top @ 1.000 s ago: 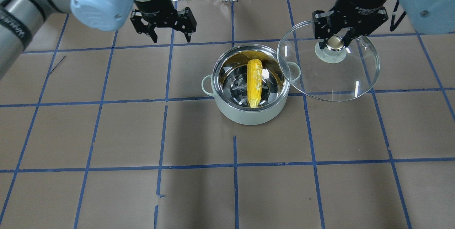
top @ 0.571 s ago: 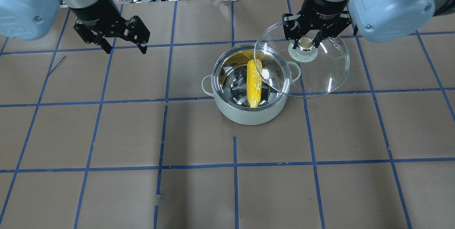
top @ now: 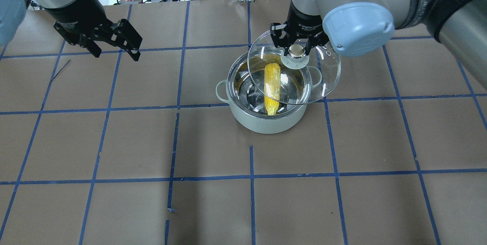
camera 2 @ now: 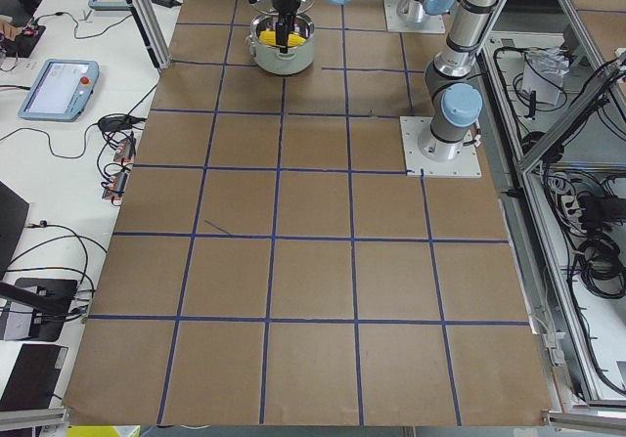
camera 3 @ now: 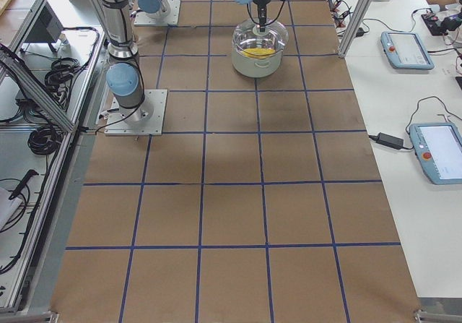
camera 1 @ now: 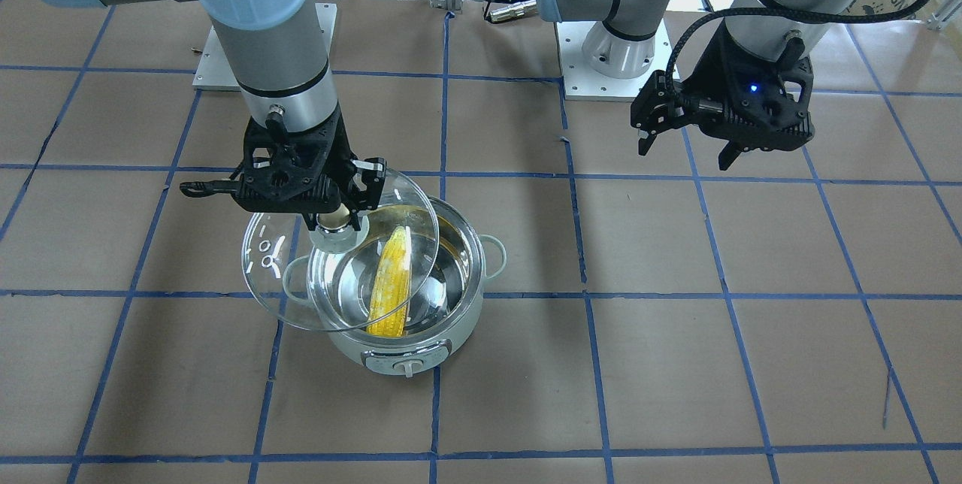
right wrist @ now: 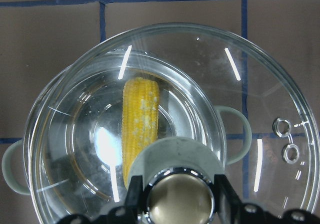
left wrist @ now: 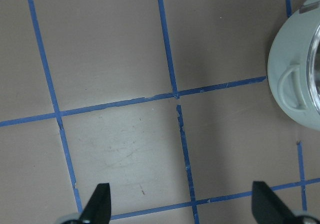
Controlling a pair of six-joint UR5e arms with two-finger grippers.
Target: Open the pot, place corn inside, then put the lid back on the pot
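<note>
The pale mint pot [top: 266, 123] stands open mid-table, its knob panel [camera 1: 406, 365] facing away from the robot. The yellow corn [top: 272, 89] lies inside it, leaning on the steel wall, and shows in the right wrist view [right wrist: 139, 119]. My right gripper [top: 296, 50] is shut on the gold knob of the clear glass lid [top: 328, 73]. It holds the lid above the pot, offset toward the pot's right handle and covering part of the opening. My left gripper [top: 116, 55] is open and empty, well left of the pot, above bare table [left wrist: 182, 206].
Brown paper with a blue tape grid covers the table [top: 114, 142]. The arm bases [camera 1: 616, 55] stand on white plates at the robot's side. Tablets and cables [camera 3: 404, 48] lie on the side benches beyond the table's edge.
My right gripper has carried the lid leftward, from beside the pot to partly over its opening. My left gripper has moved further left, away from the pot, still open.
</note>
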